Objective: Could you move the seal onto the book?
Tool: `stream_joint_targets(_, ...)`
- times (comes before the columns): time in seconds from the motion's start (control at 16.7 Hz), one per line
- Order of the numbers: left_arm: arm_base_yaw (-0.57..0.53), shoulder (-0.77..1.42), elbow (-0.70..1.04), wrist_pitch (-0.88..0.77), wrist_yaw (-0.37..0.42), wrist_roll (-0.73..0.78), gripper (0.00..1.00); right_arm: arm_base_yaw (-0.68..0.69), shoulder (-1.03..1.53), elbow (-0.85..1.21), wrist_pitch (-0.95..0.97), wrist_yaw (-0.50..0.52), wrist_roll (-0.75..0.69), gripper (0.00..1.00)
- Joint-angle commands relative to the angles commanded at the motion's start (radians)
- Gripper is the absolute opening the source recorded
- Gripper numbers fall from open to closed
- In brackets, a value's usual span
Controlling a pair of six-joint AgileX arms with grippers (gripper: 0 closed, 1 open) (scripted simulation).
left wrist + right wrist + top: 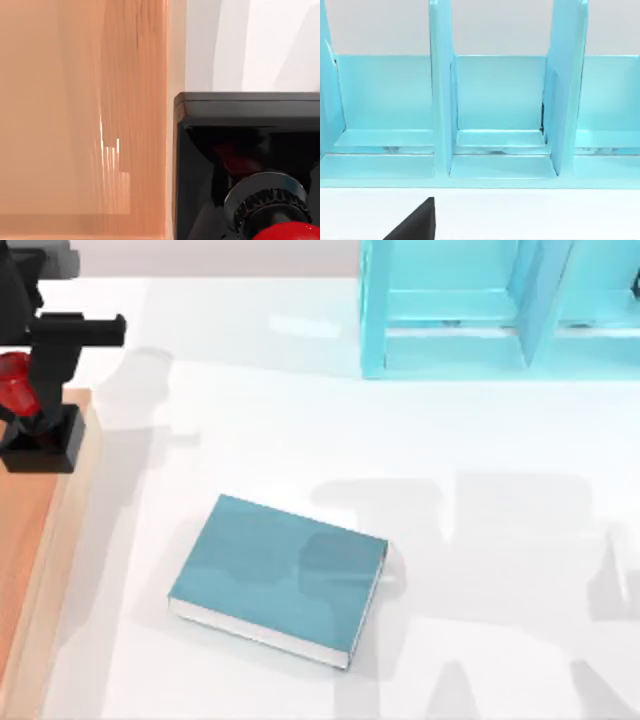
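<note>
At the table's left edge, the left arm reaches down over the seal (30,410), a small stamp with a glossy red round knob on a black square base. The seal sits at the right-hand edge of a pale orange wooden board (25,550) that runs along the left side of the white table (300,440). The left gripper (40,370) is right at the red knob, though whether its fingers are spread or clamped on the knob cannot be told. In the left wrist view the black base (245,107) and a sliver of red knob (290,232) sit close beneath the camera, with the wooden board (75,125) beside them.

The teal-blue rectangular hardcover book (280,575), with white page edges, lies flat near the table's middle, turned slightly askew and well apart from the seal, its cover bare.

A light cyan shelf unit (500,310) with upright dividers stands at the far side, toward the right; the right wrist view faces its compartments (495,100)
</note>
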Motion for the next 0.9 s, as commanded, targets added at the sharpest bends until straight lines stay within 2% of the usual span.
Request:
stream_joint_targets(0.3, -0.003, 0.002, 0.002, -0.002, 0.001, -0.005, 0.0, 0.0, 0.0, 0.0, 0.0, 0.0, 0.0, 1.0)
stream_joint_targets(0.42, -0.039, 0.015, -0.008, 0.019, 0.001, -0.041, 0.0, 0.0, 0.0, 0.0, 0.0, 0.0, 0.0, 1.0)
stream_joint_targets(0.9, -0.428, 0.098, -0.149, 0.244, 0.003, -0.427, 0.0, 0.0, 0.0, 0.0, 0.0, 0.0, 0.0, 1.0)
